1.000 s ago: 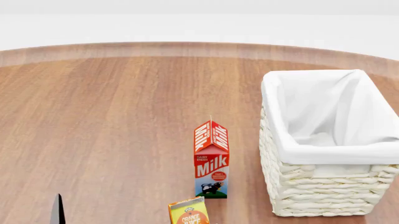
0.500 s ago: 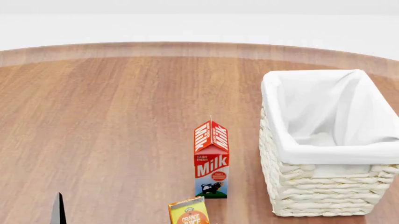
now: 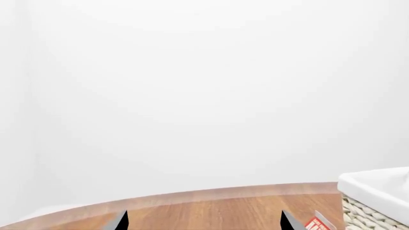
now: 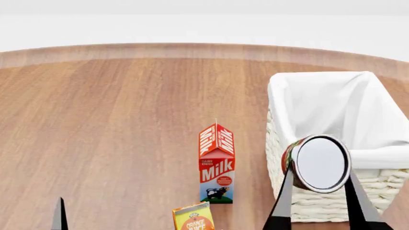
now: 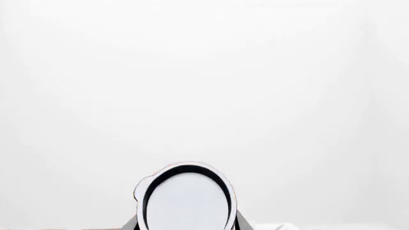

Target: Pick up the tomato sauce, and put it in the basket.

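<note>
The tomato sauce [image 4: 317, 164] is a small can with a red side, tipped so its silver-white lid faces the head camera. My right gripper [image 4: 318, 178] is shut on it, one dark finger on each side, and holds it in the air in front of the near left corner of the basket [image 4: 300, 143]. The right wrist view shows the lid of the tomato sauce [image 5: 185, 199] between my right gripper [image 5: 185, 223]. The cream wicker basket has a white liner and nothing in it. My left gripper [image 3: 204, 221] is open and holds nothing.
A red milk carton [image 4: 217, 165] stands left of the basket, with an orange juice carton [image 4: 193, 218] in front of it at the view's bottom edge. One left fingertip [image 4: 61, 214] shows low at the left. The basket's corner [image 3: 377, 194] lies at the left wrist view's edge.
My right gripper has come up into the head view from below with the tomato sauce in it. The left fingertip has risen slightly.
</note>
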`<state>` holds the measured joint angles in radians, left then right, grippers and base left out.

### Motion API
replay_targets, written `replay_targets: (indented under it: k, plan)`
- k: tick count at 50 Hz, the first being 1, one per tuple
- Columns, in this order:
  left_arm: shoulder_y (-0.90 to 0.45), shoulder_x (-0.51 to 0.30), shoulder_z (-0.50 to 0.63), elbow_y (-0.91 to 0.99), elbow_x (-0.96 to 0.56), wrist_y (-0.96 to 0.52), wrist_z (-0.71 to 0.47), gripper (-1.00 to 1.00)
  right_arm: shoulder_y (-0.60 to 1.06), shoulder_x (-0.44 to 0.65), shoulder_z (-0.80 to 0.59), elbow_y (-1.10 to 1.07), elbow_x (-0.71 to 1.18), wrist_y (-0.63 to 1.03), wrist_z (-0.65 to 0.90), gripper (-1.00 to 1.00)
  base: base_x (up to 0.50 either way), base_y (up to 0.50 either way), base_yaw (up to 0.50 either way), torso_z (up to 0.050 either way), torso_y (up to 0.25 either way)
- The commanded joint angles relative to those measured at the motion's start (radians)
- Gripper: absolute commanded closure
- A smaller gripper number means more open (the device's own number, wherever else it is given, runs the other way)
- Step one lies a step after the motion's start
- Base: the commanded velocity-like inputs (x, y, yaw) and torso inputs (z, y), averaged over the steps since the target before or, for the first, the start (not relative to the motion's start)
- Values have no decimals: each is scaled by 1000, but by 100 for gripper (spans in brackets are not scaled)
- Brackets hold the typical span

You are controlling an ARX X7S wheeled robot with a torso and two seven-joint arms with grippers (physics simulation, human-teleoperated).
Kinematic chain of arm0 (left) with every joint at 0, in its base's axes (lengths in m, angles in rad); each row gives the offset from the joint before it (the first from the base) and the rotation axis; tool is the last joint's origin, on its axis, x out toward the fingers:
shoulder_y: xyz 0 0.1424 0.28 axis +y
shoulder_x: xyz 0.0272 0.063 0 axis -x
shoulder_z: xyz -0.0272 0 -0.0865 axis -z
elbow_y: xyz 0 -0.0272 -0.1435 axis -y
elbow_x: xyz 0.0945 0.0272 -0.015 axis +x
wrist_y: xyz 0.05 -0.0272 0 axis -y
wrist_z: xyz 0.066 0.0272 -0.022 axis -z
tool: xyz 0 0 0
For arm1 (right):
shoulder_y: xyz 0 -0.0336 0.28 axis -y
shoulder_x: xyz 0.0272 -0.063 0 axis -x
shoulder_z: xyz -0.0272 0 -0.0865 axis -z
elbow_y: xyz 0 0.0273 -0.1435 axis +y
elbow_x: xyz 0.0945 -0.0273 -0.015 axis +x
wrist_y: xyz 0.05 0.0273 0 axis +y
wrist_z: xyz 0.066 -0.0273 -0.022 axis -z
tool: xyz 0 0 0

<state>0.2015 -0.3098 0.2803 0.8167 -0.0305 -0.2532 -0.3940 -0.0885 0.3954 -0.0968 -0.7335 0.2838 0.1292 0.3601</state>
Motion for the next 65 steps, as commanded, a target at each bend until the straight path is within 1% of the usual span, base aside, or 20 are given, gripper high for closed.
replay_targets:
  k: [1,7,9,10,16,25,29,35,36,42,43,45,47,49,54,56,63,65]
  plan:
    - [-4,-5,-4,-1,-8,-1,-8,-100,303,-1,-11,50,23,166,7,100,0,0,0,0,0]
    - [-7,-6,2,-11,-7,3,-11,-100,437,-10,-18,115,32,223,8,100,0,0,0,0,0]
    - [-5,-8,-1,-3,-11,0,-12,-100,513,-17,-19,180,42,240,-3,100,0,0,0,0,0]
    - [-5,-9,-2,-2,-13,0,-12,-100,555,-23,-21,230,39,234,-11,100,0,0,0,0,0]
    - [-8,-10,0,-7,-16,1,-16,-100,658,-44,-23,345,47,231,-29,100,0,0,0,0,0]
    - [-11,-13,5,-15,-18,2,-19,-100,836,-75,-46,611,36,223,-72,100,0,0,0,0,0]
    - [-11,-16,7,-10,-19,1,-21,-100,912,-92,-52,749,35,173,-113,100,0,0,0,0,0]
    - [-14,-17,8,-19,-23,3,-23,-100,1028,-113,-76,932,8,150,-140,100,0,0,0,0,2]
    - [-14,-18,8,-19,-23,2,-23,-100,1057,-115,-92,984,-21,136,-135,100,0,0,0,0,0]
    - [-13,-21,13,-9,-22,0,-26,-100,1132,-142,-98,1161,-27,74,-167,100,0,0,0,0,0]
    - [-15,-20,13,-17,-25,2,-25,-100,1158,-152,-102,1229,-32,41,-180,100,0,0,0,0,0]
    - [-17,-20,15,-20,-25,3,-25,-100,1184,-162,-103,1289,-33,17,-191,100,0,0,0,0,0]
    - [-19,-20,19,-23,-23,1,-26,-100,1254,-184,-117,1438,-64,-54,-195,100,0,0,0,0,0]
    - [-19,-22,18,-21,-24,0,-27,-100,1294,-198,-107,1521,-57,-78,-198,100,0,0,0,0,0]
    - [-19,-25,13,-15,-32,-1,-29,-100,1495,-254,-105,2012,-88,-362,-243,100,0,0,0,0,0]
    - [-21,-26,8,-16,-39,-1,-30,-100,1515,-258,-101,2041,-94,-364,-259,100,0,0,0,0,0]
    - [-21,-28,17,-11,-33,-3,-33,-100,1520,-259,-76,2042,-158,-249,-228,100,0,0,0,0,1]
    - [-20,-29,17,-12,-35,-2,-34,-100,1524,-259,-49,2042,-159,-207,-223,100,0,0,0,0,0]
